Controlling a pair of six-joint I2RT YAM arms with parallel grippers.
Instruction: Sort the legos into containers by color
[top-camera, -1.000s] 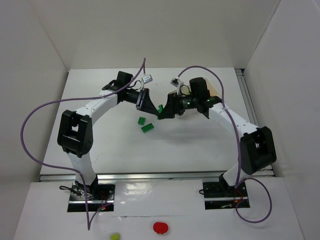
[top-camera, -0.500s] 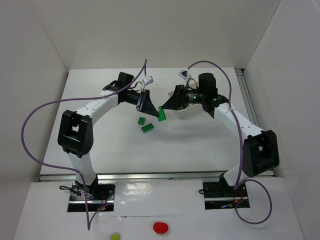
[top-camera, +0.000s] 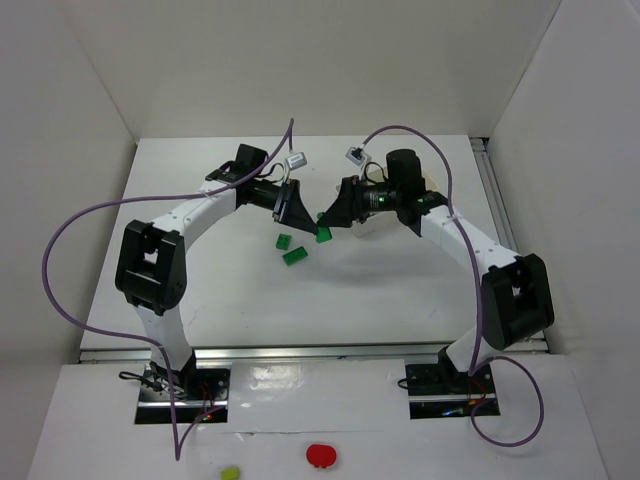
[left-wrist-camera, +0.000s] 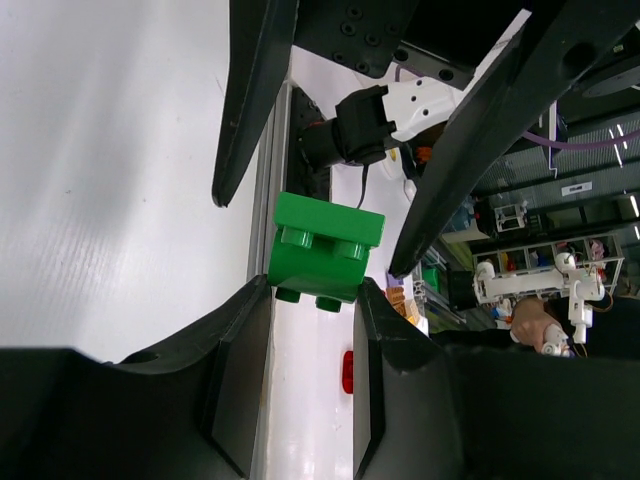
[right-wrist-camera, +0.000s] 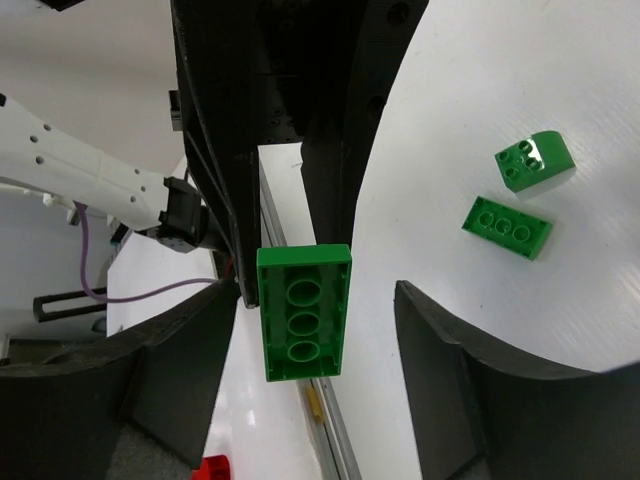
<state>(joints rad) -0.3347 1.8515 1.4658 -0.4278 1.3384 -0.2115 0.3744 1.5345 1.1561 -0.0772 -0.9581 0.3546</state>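
My left gripper (top-camera: 303, 218) is shut on a dark green lego (top-camera: 324, 229) and holds it by its fingertips above the table. In the left wrist view the lego (left-wrist-camera: 326, 249) sits between my fingertips (left-wrist-camera: 250, 300). My right gripper (top-camera: 332, 218) is open, with its fingers either side of that same lego and apart from it. The right wrist view shows the lego's hollow underside (right-wrist-camera: 303, 311). Two more dark green legos (top-camera: 285, 241) (top-camera: 296, 256) lie on the table below the grippers. They also show in the right wrist view (right-wrist-camera: 535, 163) (right-wrist-camera: 507, 227). The white tray (top-camera: 372, 223) is mostly hidden under the right arm.
White walls close in the table on the left, back and right. Purple cables loop over both arms. A red round thing (top-camera: 320, 456) and a lime blob (top-camera: 230, 473) lie on the front ledge, and a metal rail (top-camera: 300, 352) runs along the near table edge.
The right wrist lifted and drew back from the held lego, then came back close to it with its fingers open. The left arm has held still with the lego.
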